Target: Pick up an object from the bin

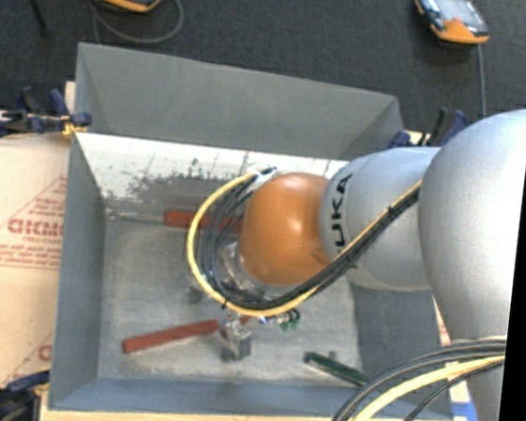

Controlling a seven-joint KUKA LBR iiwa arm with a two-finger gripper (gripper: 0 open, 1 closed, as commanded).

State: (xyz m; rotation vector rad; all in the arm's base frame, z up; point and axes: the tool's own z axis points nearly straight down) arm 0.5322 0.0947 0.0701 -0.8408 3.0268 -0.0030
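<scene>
Tool (235, 339) low at one end of red-brown stick (168, 338) — its opening cannot be told, dark green rod (334, 366) nearby.

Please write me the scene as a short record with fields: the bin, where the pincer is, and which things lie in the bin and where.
container: grey metal bin
pincer: low over the floor, front middle, at the right end of the nearest thing
nearest thing: long flat red-brown stick, lying on the floor, front left
other things: thin dark green stick, front right; red-brown piece by the back wall, partly hidden behind the arm
contact with the stick: cannot tell
</scene>
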